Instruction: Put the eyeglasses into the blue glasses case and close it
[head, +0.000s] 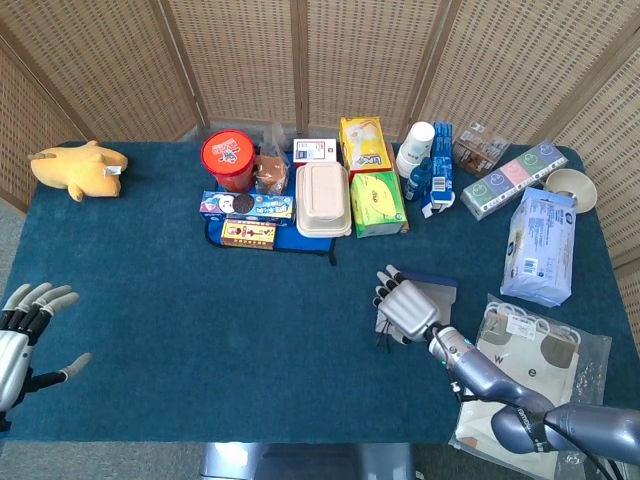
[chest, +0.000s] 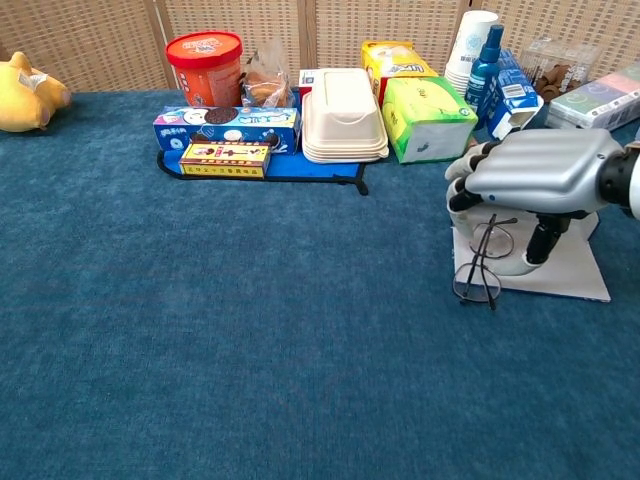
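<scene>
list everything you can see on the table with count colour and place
eyeglasses: 1, dark thin frame, right of centre, under the right hand
glasses case: 1, blue outside with pale lining, lying open under the eyeglasses
plush toy: 1, yellow, far left corner
snack tub: 1, red, back centre
lunch boxes: 1 stack, beige, back centre
tissue box: 1, green, right of the lunch boxes
paper cups: 1 stack, white, back right
wipes pack: 1, pale blue, far right
bagged tote: 1, cream in clear plastic, near right
table cloth: 1, dark blue
left hand: 1, silver, near left edge, fingers apart, holding nothing
right hand: 1, silver, over the eyeglasses
</scene>
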